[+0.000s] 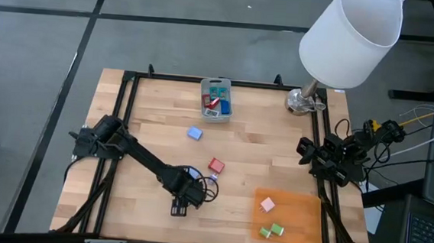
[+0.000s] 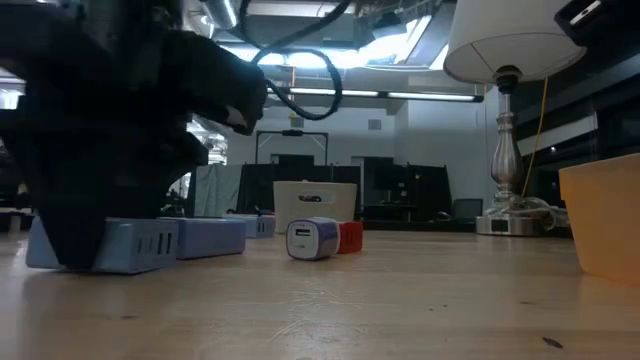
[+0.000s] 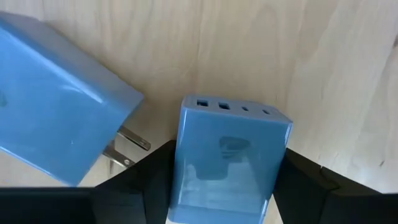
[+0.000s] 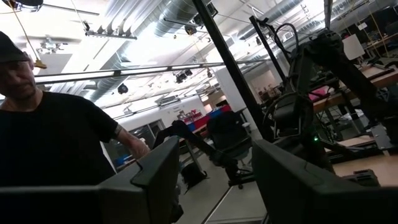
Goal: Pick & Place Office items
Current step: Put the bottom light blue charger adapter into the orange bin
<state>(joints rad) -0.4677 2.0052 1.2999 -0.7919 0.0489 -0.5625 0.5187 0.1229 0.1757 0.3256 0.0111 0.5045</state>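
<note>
While left pincer (image 3: pixel 227 199) clamps blue block (image 3: pixel 227 155), neighbouring block (image 3: pixel 56 106) crowds.

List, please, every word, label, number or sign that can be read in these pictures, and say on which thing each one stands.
No text can be read in any view.
Blue charger between the left gripper's fingers: a faint embossed mark, too blurred to read.
White-faced charger in the low view: a small dark mark, too small to read.
Grey bin: its pieces show no readable print.
</note>
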